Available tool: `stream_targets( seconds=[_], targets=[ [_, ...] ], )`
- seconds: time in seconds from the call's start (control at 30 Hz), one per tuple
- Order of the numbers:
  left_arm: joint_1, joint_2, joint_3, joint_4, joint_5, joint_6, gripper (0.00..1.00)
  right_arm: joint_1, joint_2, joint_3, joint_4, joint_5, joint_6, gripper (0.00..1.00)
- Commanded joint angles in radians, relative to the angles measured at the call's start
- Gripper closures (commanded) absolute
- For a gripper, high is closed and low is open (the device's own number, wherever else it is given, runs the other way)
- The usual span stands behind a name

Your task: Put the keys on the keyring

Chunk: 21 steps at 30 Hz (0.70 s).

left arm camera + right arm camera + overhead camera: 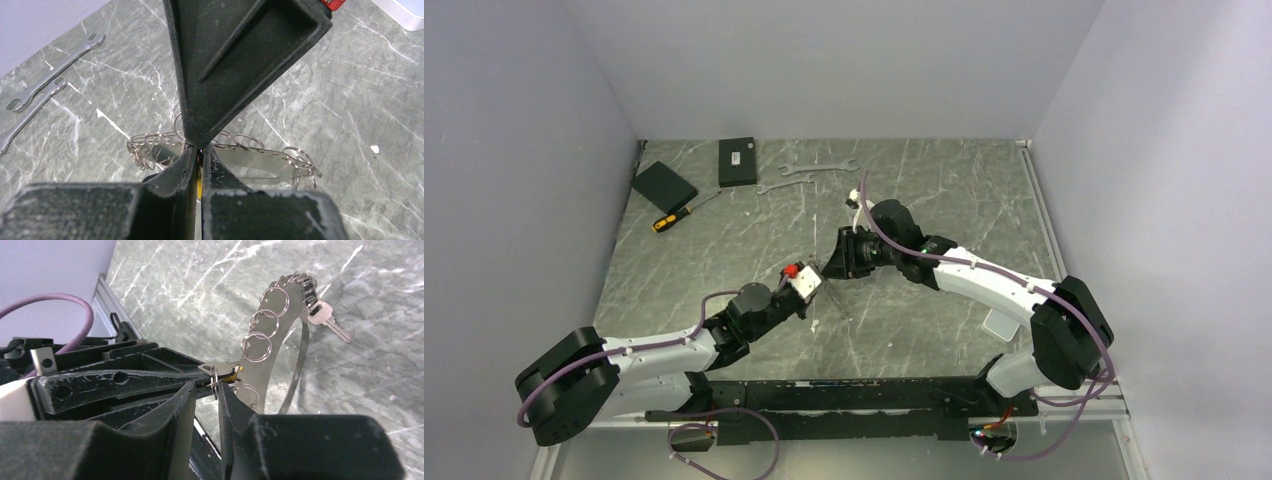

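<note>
I'm mid-threading: left hand (199, 150) clamped on the keyring, right hand (216, 386) at the key by the left fingertips; next, slide it on.

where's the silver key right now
In the right wrist view the silver key hangs at the upper right, at the far end of the keyring, above the marble table and away from both grippers.

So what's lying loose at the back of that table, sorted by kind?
Wrenches: 2
Screwdrivers: 1
Black boxes: 1
Black flat pads: 1
Total: 5
</note>
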State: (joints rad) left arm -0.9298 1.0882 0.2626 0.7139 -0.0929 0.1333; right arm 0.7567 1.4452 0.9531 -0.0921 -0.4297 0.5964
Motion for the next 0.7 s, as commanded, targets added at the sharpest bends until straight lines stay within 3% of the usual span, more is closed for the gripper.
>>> stream_targets(
  seconds=[0.0,0.13,0.23,0.33,0.47,0.67],
  targets=[
    [-0.006,-0.016,0.002,0.078,0.009,-0.023,1.00,0.016,-0.001,0.007,0.113,-0.015,0.026,0.76],
    [-0.006,-0.012,0.008,0.078,0.022,-0.014,1.00,0.018,0.004,0.008,0.110,-0.006,0.018,0.92],
    [-0.006,-0.015,0.014,0.059,0.020,0.000,1.00,0.018,0.014,0.020,0.097,-0.011,0.009,0.95],
    [-0.006,-0.028,0.011,0.051,0.011,0.010,1.00,0.018,0.026,0.025,0.097,-0.022,0.004,0.91],
    [-0.006,-0.044,0.015,0.030,0.007,0.016,1.00,0.019,0.035,0.033,0.037,0.012,-0.015,0.78],
    [-0.006,-0.054,0.006,0.028,0.001,0.012,1.00,0.020,0.026,0.028,0.014,0.044,-0.041,0.78]
  ],
)
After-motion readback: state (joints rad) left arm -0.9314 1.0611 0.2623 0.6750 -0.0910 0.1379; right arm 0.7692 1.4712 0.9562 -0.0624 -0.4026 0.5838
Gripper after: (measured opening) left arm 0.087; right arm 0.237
